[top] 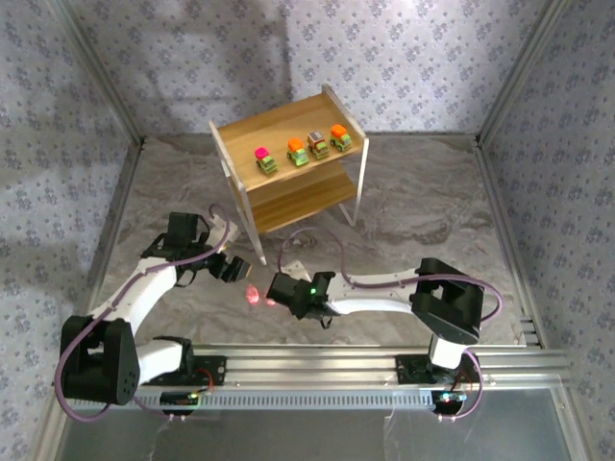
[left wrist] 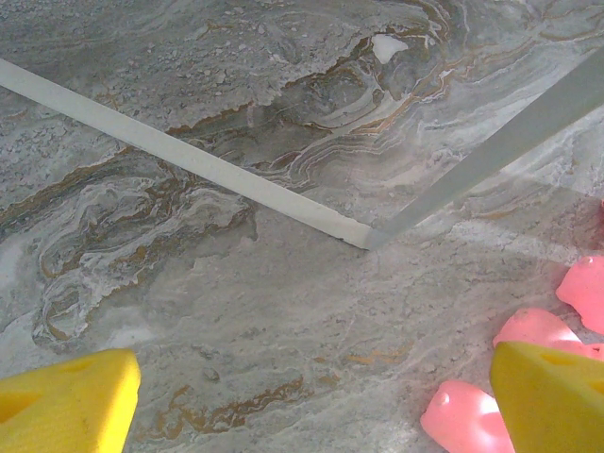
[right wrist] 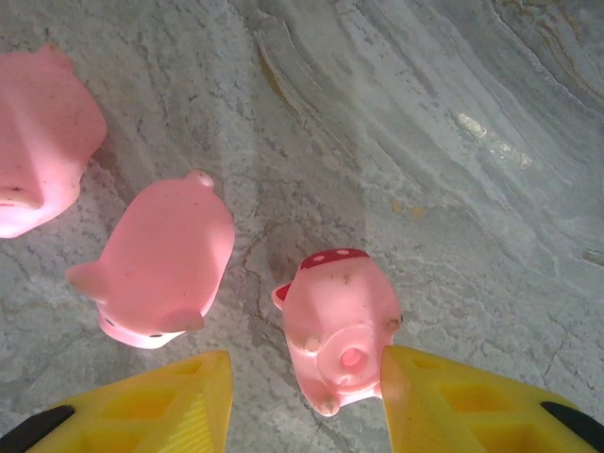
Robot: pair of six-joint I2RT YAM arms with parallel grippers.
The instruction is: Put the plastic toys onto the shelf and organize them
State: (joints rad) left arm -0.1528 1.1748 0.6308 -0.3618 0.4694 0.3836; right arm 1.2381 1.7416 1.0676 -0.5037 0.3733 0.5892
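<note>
Four little cars [top: 302, 150] stand in a row on the top tier of the wooden shelf [top: 327, 108]. Pink figures [top: 255, 296] lie clustered on the table below the shelf's front left leg. My right gripper [right wrist: 307, 396] is open around one pink figure [right wrist: 342, 326] with a red spotted cap; the right fingertip [right wrist: 415, 377] touches it, the left one stands apart. Two more pink figures [right wrist: 160, 260] [right wrist: 38, 142] lie to its left. My left gripper [left wrist: 311, 406] is open over bare table, with pink figures [left wrist: 462, 415] [left wrist: 538, 328] beside its right finger [left wrist: 552, 396].
White frame bars of the shelf [left wrist: 189, 160] [left wrist: 491, 151] meet at a corner just ahead of the left gripper. The two grippers [top: 229, 267] [top: 279, 288] sit close together by the shelf's leg. Patterned walls enclose the marbled table [top: 432, 211].
</note>
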